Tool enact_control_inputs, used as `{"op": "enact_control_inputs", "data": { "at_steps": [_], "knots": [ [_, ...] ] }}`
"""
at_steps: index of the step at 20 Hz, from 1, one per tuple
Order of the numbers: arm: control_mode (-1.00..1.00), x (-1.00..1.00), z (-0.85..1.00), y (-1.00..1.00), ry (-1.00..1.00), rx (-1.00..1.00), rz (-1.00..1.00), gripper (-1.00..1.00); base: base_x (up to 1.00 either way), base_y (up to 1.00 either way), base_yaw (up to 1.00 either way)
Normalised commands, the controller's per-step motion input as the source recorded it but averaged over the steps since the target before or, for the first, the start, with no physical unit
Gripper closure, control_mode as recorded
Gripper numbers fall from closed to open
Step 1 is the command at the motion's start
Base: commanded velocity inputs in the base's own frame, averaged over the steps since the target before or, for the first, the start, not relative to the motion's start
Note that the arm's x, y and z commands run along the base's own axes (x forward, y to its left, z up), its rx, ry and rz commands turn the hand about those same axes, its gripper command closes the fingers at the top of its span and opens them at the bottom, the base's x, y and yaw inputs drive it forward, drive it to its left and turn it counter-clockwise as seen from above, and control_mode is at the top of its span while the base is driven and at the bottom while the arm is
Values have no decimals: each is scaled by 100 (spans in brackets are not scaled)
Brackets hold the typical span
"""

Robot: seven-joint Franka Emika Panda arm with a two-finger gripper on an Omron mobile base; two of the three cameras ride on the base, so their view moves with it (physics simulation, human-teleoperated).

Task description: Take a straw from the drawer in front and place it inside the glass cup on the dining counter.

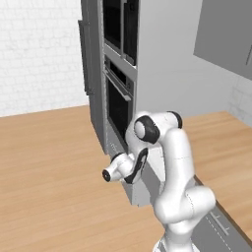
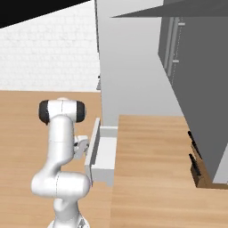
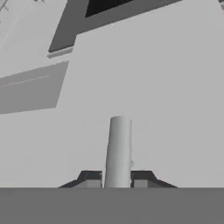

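Note:
My gripper (image 3: 118,179) is shut on the drawer's small metal bar handle (image 3: 119,148), which stands as a grey cylinder between the two dark fingertips. The light grey drawer (image 2: 105,156) is pulled partway out of the cabinet run, its flat front panel (image 2: 94,141) facing my hand (image 2: 82,147). In the left base view the hand (image 1: 129,168) presses against the drawer front (image 1: 147,183). What I can see of the drawer's inside is plain grey; the straw is hidden. The glass cup and the dining counter are out of view.
A tall dark oven stack (image 1: 118,88) rises just behind the drawer. A wood-topped counter (image 2: 151,169) runs to the right under grey upper cabinets (image 2: 196,67), with a knife block (image 2: 198,171) on it. Wooden floor (image 1: 49,172) spreads to the left.

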Motion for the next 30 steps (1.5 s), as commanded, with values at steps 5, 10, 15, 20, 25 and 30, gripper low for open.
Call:
{"op": "enact_control_inputs", "data": {
  "at_steps": [5, 10, 15, 20, 25, 30],
  "knots": [
    [-100, 2, 0, 97, 0, 0, 0, -100, 0, 0, 0],
    [-100, 7, 3, 73, -2, 0, -4, -100, 0, 0, 0],
    [-100, -29, 38, 21, -13, 4, -6, -100, 0, 0, 0],
    [-100, -37, 72, 2, -13, 17, -7, -100, 0, 0, 0],
    [-100, -15, 76, -6, -10, 30, -14, -100, 0, 0, 0],
    [-100, -4, 51, -23, -21, 38, -20, -100, 0, 0, 0]
  ]
}}
